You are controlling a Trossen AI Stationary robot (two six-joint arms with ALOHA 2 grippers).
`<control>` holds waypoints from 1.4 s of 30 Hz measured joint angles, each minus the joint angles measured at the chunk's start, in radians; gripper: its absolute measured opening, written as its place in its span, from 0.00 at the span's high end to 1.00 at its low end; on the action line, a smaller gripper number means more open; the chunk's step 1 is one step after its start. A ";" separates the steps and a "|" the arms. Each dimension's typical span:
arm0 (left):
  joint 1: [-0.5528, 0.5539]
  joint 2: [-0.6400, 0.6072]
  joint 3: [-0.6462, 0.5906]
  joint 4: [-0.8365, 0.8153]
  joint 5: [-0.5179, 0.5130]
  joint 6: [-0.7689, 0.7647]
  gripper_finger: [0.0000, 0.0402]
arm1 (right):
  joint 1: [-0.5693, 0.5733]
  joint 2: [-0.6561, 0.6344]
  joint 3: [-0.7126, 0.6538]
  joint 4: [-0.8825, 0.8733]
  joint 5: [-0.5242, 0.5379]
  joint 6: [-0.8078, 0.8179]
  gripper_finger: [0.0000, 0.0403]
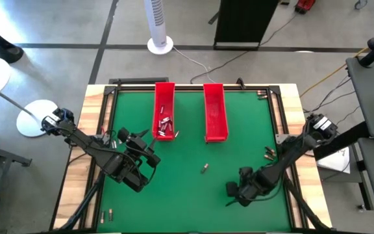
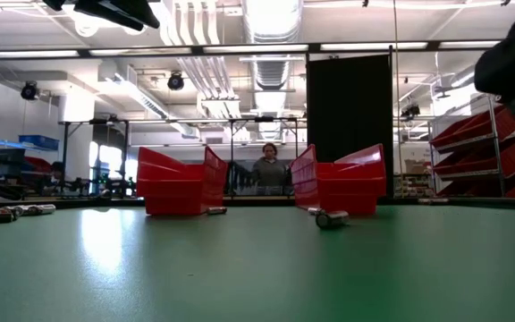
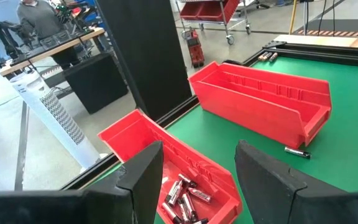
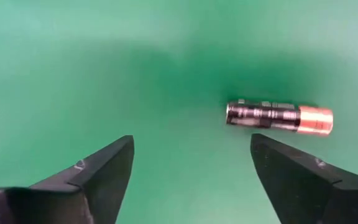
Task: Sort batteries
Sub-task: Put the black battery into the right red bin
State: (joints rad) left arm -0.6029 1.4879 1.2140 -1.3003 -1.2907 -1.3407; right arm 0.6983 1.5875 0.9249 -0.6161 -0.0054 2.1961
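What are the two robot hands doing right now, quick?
Left gripper: open, holding nothing, above the left red tray.
Right gripper: open, empty, a battery just ahead.

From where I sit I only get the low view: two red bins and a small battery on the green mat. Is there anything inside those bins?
Observer: Seen from above, the left red bin holds a heap of batteries at its near end; the right red bin looks empty.
Operator: Is an arm holding a battery now?
Observer: No. The right tool is open, and a copper-ended battery lies on the mat just ahead of it.
Operator: And the other arm?
Observer: The left tool is open and empty too, facing the bin with the batteries.
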 joint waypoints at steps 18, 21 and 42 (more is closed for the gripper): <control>0.000 0.000 0.000 0.001 0.000 0.004 0.55 | -0.032 0.002 0.068 -0.321 0.017 -1.202 0.30; 0.000 0.000 0.000 0.001 0.000 0.004 0.55 | -0.035 0.035 0.047 -0.324 0.045 -1.326 0.38; 0.002 0.000 0.000 0.002 -0.012 0.031 0.55 | -0.252 0.053 -0.034 -0.216 -0.081 -1.686 0.87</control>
State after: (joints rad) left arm -0.6010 1.4879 1.2140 -1.2987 -1.3028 -1.3102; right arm 0.4460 1.6402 0.8909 -0.8326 -0.0861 0.5104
